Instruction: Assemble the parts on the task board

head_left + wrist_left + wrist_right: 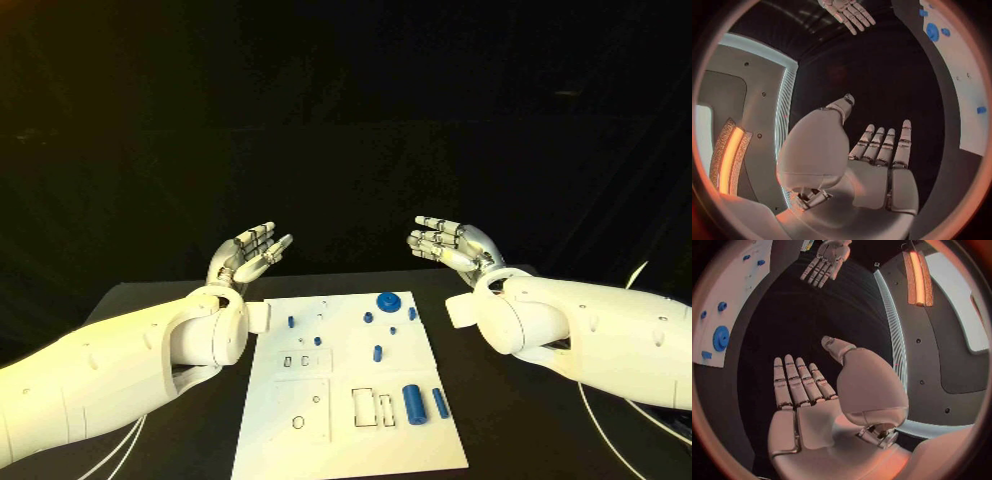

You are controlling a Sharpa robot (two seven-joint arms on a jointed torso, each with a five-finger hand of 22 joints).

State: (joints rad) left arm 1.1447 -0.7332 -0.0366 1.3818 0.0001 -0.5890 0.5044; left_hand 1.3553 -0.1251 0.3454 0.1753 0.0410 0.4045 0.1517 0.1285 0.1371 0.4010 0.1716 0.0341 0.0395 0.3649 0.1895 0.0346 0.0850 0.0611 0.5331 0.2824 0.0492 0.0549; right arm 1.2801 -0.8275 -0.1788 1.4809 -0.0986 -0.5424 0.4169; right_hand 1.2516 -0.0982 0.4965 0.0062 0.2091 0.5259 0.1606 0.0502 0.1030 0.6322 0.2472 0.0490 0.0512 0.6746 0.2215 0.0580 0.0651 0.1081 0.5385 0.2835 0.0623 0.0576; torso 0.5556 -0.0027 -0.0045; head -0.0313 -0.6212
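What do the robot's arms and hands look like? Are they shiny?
Both arms are smooth, rounded white shells, thick like tubes. The left hand and right hand are silver metal with segmented fingers split by dark lines, and they look a bit shiny. Thin white cables trail over the black table beside the arms.

Dim surroundings; bright overhead light on the white task board (pixel 351 395). Sharp head view. Fisheye bending and orange glare toward wrist-view rims.

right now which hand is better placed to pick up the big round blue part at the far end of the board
Right hand, probably: both hands are open and raised beyond the task board, but the round blue part lies toward its right side, farther from the left hand.
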